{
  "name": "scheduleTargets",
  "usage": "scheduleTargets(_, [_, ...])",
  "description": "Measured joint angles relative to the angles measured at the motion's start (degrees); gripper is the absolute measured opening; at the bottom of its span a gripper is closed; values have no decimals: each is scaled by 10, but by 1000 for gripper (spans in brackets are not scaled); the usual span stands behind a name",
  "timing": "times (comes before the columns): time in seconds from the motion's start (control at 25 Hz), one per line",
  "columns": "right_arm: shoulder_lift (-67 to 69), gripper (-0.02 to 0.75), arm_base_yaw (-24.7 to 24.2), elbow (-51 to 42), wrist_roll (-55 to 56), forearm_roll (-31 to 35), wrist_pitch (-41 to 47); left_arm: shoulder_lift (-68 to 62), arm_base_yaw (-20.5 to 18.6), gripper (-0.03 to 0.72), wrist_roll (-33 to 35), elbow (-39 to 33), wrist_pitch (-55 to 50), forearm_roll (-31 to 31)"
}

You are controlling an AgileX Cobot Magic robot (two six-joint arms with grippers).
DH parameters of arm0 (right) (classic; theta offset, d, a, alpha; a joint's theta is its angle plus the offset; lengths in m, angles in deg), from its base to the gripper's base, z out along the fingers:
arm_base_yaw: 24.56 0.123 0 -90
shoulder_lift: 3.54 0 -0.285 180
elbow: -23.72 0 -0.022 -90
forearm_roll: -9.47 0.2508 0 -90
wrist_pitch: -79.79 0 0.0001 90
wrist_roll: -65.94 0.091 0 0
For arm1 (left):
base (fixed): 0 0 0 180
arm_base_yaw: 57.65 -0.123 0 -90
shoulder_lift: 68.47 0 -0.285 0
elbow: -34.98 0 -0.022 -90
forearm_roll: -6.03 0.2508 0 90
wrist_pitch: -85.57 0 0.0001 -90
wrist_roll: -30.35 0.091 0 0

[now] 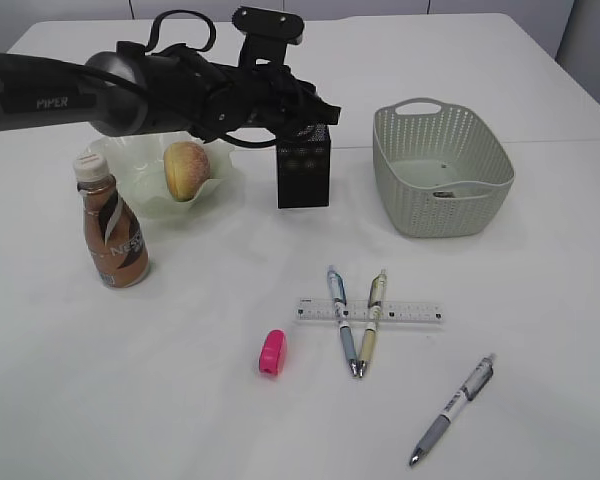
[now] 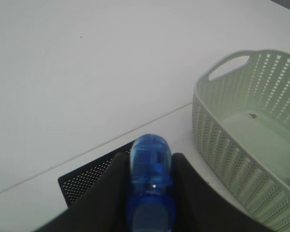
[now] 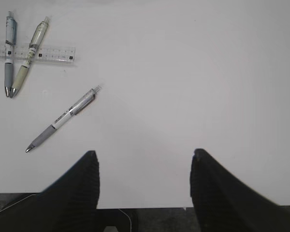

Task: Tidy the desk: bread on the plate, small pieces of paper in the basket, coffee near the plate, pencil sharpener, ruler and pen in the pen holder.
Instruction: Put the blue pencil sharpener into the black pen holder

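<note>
The left tool (image 2: 150, 203) is gripping a blue pencil sharpener (image 2: 151, 181) above the pen holder (image 1: 304, 165), beside the basket (image 1: 442, 168), while the right tool (image 3: 144, 186) is hanging open over the worktop (image 3: 193, 72) near three pens and the ruler (image 3: 33, 52).

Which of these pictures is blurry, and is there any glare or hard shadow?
Left wrist view: the blue object between the fingers is soft and out of focus. Exterior view: even light, faint shadows beside the pen holder. Right wrist view: sharp, no glare.
</note>
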Motion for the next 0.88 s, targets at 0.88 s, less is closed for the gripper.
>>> scheduleTargets(0.88, [0, 467, 0, 0, 0, 0, 0, 4, -19, 299, 0, 0, -45, -14])
